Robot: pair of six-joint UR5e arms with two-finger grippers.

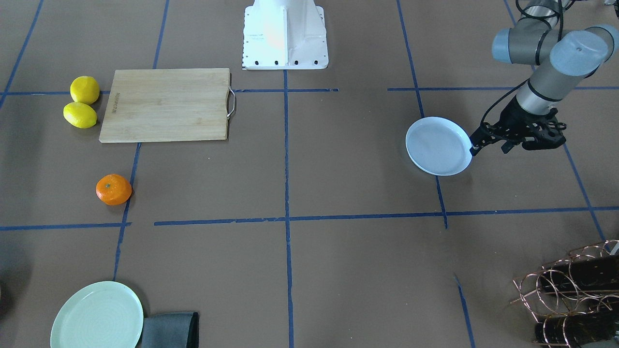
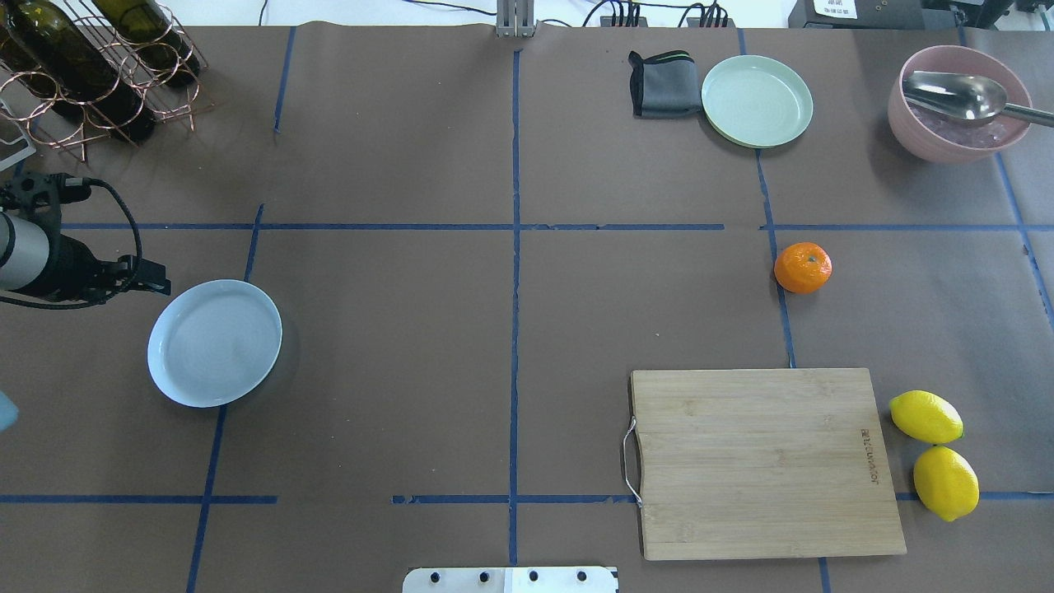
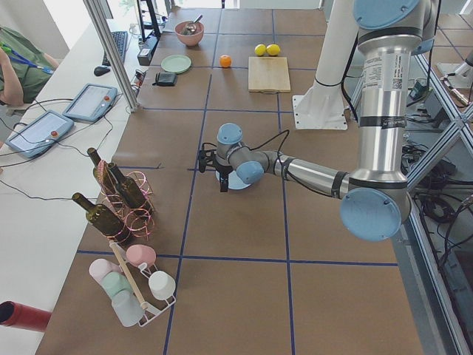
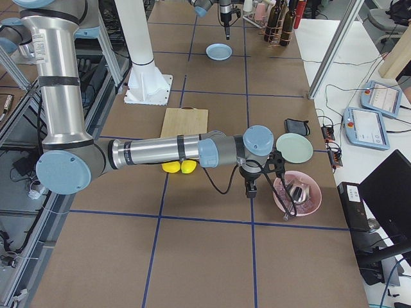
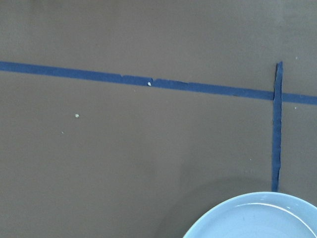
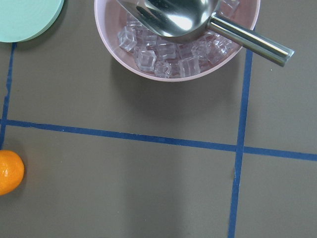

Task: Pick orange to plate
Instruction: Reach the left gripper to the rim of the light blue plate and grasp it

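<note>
Currently, the left claw (image 1: 475, 143) is hovering at the rim of the plate (image 2: 214, 343). It is open. The plate is carrying nothing. Well apart to the right, the orange (image 2: 803, 267) is sitting on a blue tape line on the table (image 2: 412, 329), untouched. Farther right, the right claw (image 4: 250, 190) is hanging beside the pink bowl (image 2: 906, 123), likewise open.

Judgement: the pick is falling to the right claw, which should be descending vertically, straddling the fruit's widest girth. The cutting board (image 2: 762, 461) and mint plate (image 2: 756, 100) are standing apart from the orange, leaving approach room. Nothing is standing between orange and plate.
</note>
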